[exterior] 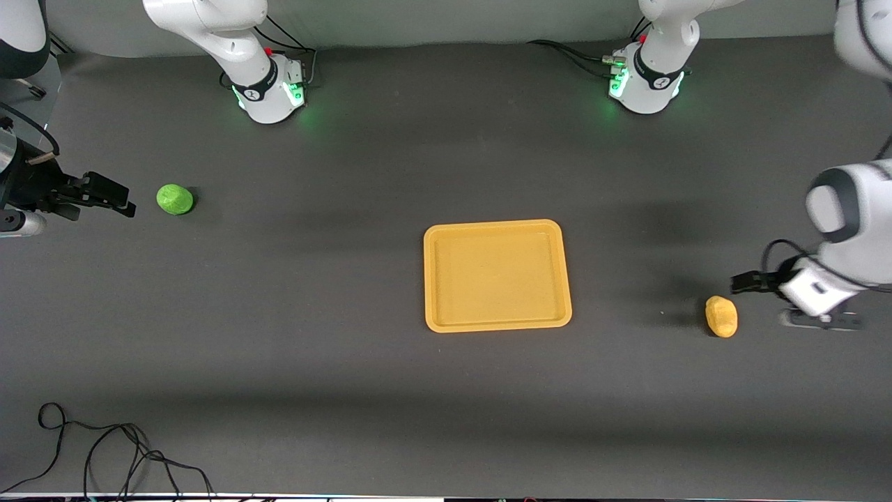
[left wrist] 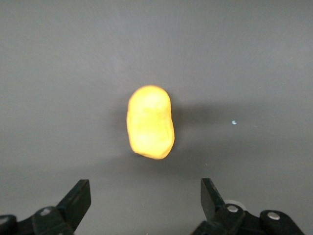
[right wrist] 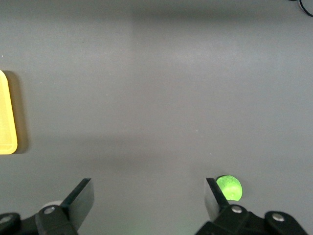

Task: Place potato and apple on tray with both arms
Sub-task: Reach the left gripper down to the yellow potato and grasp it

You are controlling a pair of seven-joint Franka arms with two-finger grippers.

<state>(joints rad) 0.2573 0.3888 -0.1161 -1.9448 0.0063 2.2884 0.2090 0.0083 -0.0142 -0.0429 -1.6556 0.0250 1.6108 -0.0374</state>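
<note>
The yellow-orange tray [exterior: 497,275] lies empty in the middle of the table. The green apple [exterior: 174,199] sits on the table toward the right arm's end; it also shows in the right wrist view [right wrist: 230,187] beside one fingertip. My right gripper [exterior: 120,199] is open and empty over the table just beside the apple [right wrist: 148,188]. The potato [exterior: 721,316] lies toward the left arm's end and shows in the left wrist view [left wrist: 149,122]. My left gripper [exterior: 744,282] is open and empty over the table beside the potato [left wrist: 145,188].
The tray's edge shows in the right wrist view [right wrist: 6,115]. Loose black cables [exterior: 104,453] lie at the table corner nearest the front camera, at the right arm's end. The arm bases [exterior: 268,94] [exterior: 644,84] stand along the table edge farthest from the camera.
</note>
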